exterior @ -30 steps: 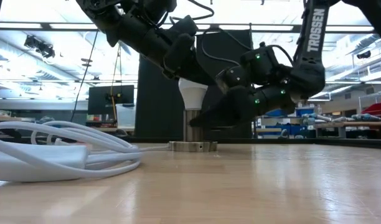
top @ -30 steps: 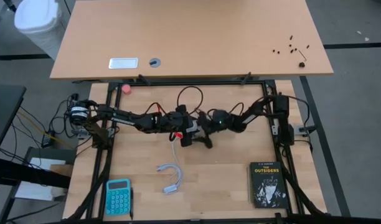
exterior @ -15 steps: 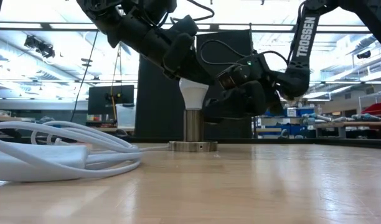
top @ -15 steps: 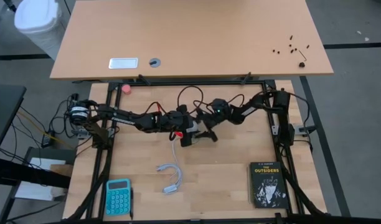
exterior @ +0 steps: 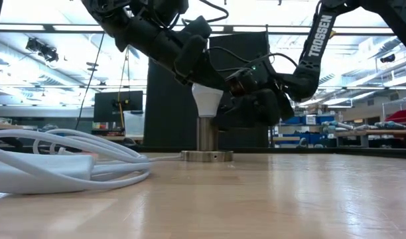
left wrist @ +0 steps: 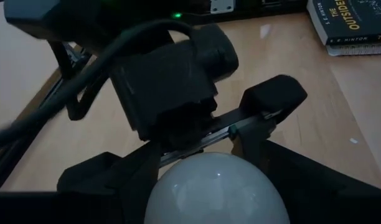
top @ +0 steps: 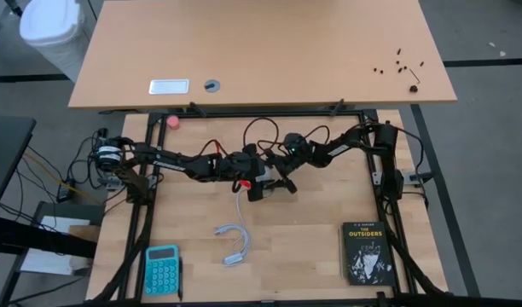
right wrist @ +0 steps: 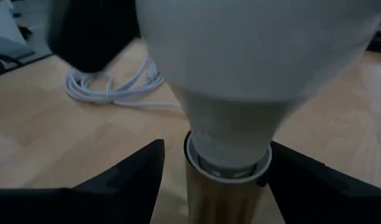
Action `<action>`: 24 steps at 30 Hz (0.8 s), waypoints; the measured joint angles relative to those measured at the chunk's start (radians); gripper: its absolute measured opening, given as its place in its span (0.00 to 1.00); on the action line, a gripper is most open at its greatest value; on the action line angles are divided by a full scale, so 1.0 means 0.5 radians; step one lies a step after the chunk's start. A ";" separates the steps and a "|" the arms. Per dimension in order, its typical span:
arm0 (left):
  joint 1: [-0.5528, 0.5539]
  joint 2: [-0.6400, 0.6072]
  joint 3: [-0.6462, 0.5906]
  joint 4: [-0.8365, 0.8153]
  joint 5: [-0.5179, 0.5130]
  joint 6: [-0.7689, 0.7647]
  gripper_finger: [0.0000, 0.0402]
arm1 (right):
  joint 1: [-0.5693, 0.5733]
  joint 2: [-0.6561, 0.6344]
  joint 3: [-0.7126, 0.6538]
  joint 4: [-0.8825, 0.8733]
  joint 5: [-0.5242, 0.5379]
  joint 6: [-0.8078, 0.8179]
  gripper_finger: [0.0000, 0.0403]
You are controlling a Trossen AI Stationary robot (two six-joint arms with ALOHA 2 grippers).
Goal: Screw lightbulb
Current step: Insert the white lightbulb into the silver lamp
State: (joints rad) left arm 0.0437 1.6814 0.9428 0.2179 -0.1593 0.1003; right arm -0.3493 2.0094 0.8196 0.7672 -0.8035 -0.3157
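The white lightbulb (exterior: 206, 99) stands upright with its narrow base in a brass socket tube (exterior: 206, 134) on a round metal disc (exterior: 206, 156) at mid-table. My left gripper (exterior: 198, 78) comes down from the table's left and is shut on the bulb's globe (left wrist: 215, 190). My right gripper (right wrist: 218, 180) is open and level. Its fingers stand on either side of the socket tube (right wrist: 220, 190), just below the bulb's neck, with a gap on one side only. In the high view both grippers meet at the centre (top: 269, 177). My left gripper holds the bulb's rounded globe (left wrist: 178, 186) between its two fingers, which come slanting down from above and from the table's left. The bulb stands upright with its base in the socket tube. The fingertips themselves are hidden by the globe and the arm.
A coiled white cord (top: 234, 241) runs from the socket toward the near edge and fills the low view's left (exterior: 64, 162). A teal calculator (top: 161, 269) lies near left, and a black book (top: 366, 252) lies near right. A pink ball (top: 174, 122) sits at the far left.
My right gripper has turned in place, and now lies level with its fingers around the tube. The left gripper, bulb and socket have stayed where they were.
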 joint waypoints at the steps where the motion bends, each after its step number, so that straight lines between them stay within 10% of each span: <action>1: 0.000 0.000 0.000 0.001 0.001 0.000 0.68 | -0.008 0.000 0.000 -0.015 0.004 -0.004 0.68; 16: -0.002 -0.001 -0.001 0.019 0.005 -0.003 0.68 | 0.063 0.068 -0.003 0.083 0.087 0.042 0.62; 24: -0.002 0.000 0.001 0.015 -0.001 -0.013 0.68 | 0.072 0.068 -0.003 0.141 0.182 0.064 0.42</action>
State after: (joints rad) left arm 0.0429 1.6814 0.9432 0.2252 -0.1598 0.0939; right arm -0.3134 2.0434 0.8181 0.8377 -0.7127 -0.2838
